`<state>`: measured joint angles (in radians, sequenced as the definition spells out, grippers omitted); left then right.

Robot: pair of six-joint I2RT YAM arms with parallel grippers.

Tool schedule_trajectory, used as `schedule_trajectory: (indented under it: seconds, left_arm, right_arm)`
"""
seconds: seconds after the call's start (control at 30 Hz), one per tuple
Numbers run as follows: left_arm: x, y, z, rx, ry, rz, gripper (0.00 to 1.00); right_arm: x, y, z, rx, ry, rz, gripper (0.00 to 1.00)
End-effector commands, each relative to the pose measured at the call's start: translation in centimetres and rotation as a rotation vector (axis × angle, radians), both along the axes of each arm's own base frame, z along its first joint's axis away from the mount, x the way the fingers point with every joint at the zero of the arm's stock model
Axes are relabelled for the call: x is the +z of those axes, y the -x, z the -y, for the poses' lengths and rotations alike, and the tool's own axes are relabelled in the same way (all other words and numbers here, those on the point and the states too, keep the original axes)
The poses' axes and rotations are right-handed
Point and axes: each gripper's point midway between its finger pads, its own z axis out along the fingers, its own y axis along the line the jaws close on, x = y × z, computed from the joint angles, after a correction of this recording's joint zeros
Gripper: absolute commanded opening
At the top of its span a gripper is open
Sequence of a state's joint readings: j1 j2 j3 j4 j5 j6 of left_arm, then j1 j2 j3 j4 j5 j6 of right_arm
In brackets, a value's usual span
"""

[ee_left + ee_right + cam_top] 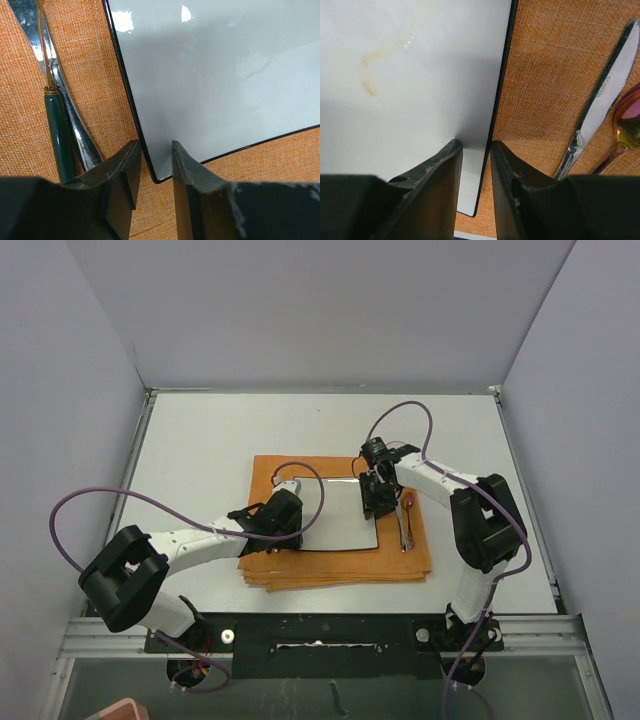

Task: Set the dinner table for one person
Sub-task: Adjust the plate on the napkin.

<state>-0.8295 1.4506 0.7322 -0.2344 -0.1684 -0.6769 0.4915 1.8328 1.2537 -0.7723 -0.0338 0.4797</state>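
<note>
While both tools loosely straddle its edge, plate (338,515) rests on cloth (400,565).

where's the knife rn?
The knife lies on the orange cloth, right of the white plate in the top view, with a spoon beside it near the right gripper.

Little room around the left gripper (152,165): plate (215,75) edge loose between the fingers, green-handled cutlery (59,135) close on its left. Same by the right gripper (476,170): plate rim inside, knife (600,105) and spoon (626,125) lying off to its right. Bare dinner table (200,440) farther out.
</note>
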Motion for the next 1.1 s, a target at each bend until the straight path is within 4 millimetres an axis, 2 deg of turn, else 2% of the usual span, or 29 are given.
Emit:
schedule_trajectory:
  seconds: [0.0, 0.43, 0.47, 0.53, 0.6, 0.77, 0.87, 0.9, 0.93, 0.97, 1.03, 1.07]
  left_arm:
    - [3.3, -1.6, 2.0, -0.008, 0.083, 0.086, 0.27]
    - [3.4, -1.7, 1.6, -0.001, 0.067, 0.091, 0.28]
    - [4.3, -2.1, 1.8, 0.008, 0.074, 0.111, 0.30]
    - [5.0, -2.5, 1.0, 0.040, 0.051, 0.142, 0.37]
    - [5.6, -2.9, -0.3, 0.079, 0.015, 0.167, 0.43]
    - [7.4, -4.6, -2.6, 0.147, 0.005, 0.216, 0.45]
    - [7.1, -5.7, -3.9, 0.189, 0.007, 0.200, 0.45]
    - [6.8, -6.0, -4.2, 0.198, 0.007, 0.185, 0.44]
    - [6.4, -6.3, -4.3, 0.203, 0.015, 0.167, 0.40]
    - [5.9, -6.5, -4.2, 0.203, 0.024, 0.146, 0.27]
    - [5.2, -7.0, -3.6, 0.193, 0.036, 0.118, 0.02]
    - [4.8, -7.2, -3.3, 0.188, 0.035, 0.103, 0.00]
  right_arm:
    - [2.5, -0.2, -1.1, -0.020, -0.079, 0.087, 0.30]
    - [4.1, 1.7, 0.9, -0.054, -0.040, 0.114, 0.29]
    - [4.4, 1.7, 1.0, -0.056, -0.038, 0.124, 0.29]
    - [5.0, 1.6, 1.1, -0.056, -0.040, 0.140, 0.29]
    - [6.0, 1.5, 1.2, -0.055, -0.041, 0.159, 0.29]
    - [9.8, 0.9, 1.2, -0.053, -0.097, 0.288, 0.30]
    - [12.2, 0.8, 1.6, -0.036, -0.109, 0.358, 0.30]
    - [13.0, 0.8, 1.8, -0.030, -0.111, 0.382, 0.27]
    - [13.8, 0.8, 2.0, -0.026, -0.113, 0.407, 0.17]
    - [14.6, 0.9, 2.2, -0.020, -0.116, 0.433, 0.03]
    - [15.9, 1.0, 2.6, -0.011, -0.122, 0.482, 0.00]
    - [16.6, 1.1, 2.7, -0.007, -0.126, 0.506, 0.00]
